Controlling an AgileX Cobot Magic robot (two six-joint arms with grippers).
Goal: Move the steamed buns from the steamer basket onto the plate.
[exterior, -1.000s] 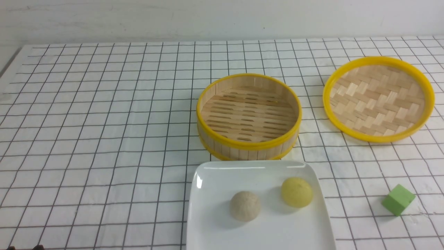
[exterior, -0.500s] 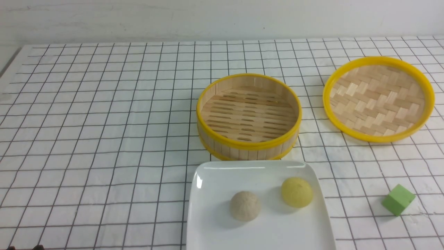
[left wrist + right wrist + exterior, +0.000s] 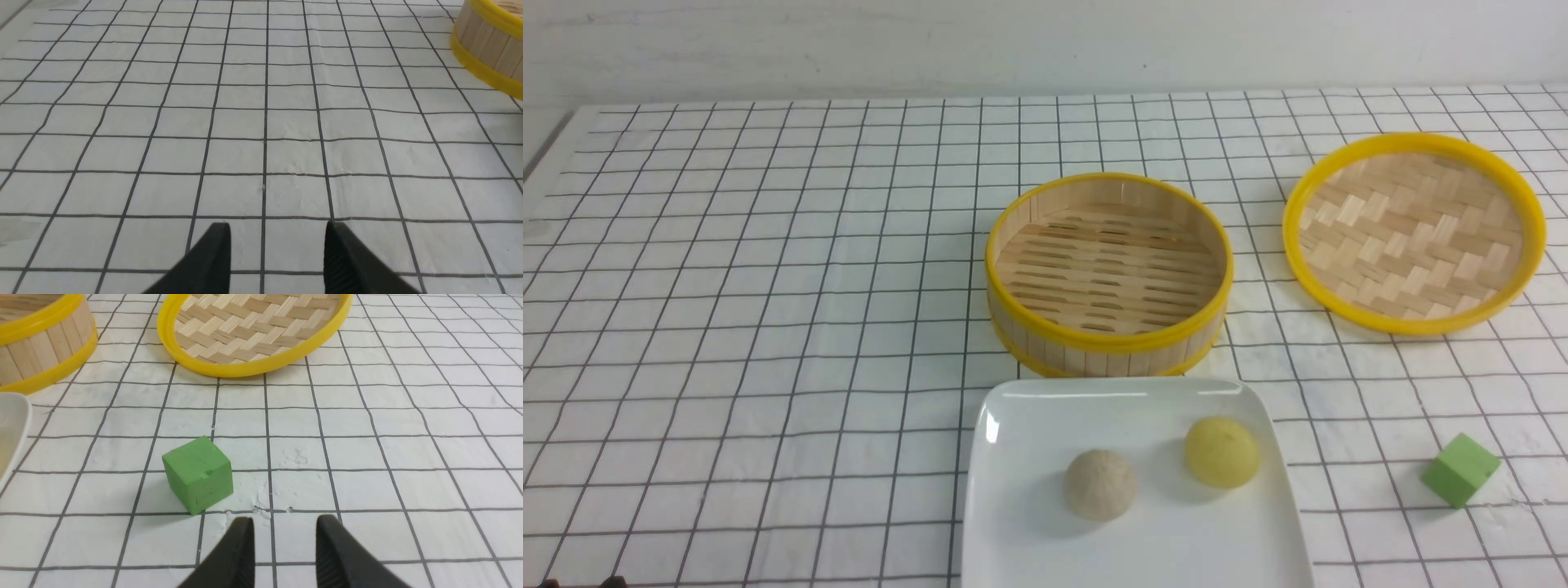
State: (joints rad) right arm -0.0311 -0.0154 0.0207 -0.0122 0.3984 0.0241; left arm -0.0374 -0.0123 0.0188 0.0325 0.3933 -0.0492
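The pale beige-grey bun (image 3: 1099, 483) and the yellow bun (image 3: 1222, 452) sit side by side on the white plate (image 3: 1029, 523) at the front. The steamer basket (image 3: 1108, 327) stands just behind the plate with nothing in it; its wall shows in the left wrist view (image 3: 488, 49) and the right wrist view (image 3: 45, 351). My left gripper (image 3: 278, 230) is open and holds nothing, low over bare cloth left of the basket. My right gripper (image 3: 285, 524) is open and holds nothing, near the green cube (image 3: 198, 473). The plate's edge (image 3: 14, 428) shows beside it.
The shallow woven lid (image 3: 1413, 233) lies at the back right, also seen in the right wrist view (image 3: 253, 330). The green cube (image 3: 1460, 469) sits right of the plate. A white cloth with a black grid (image 3: 768, 327) covers the table.
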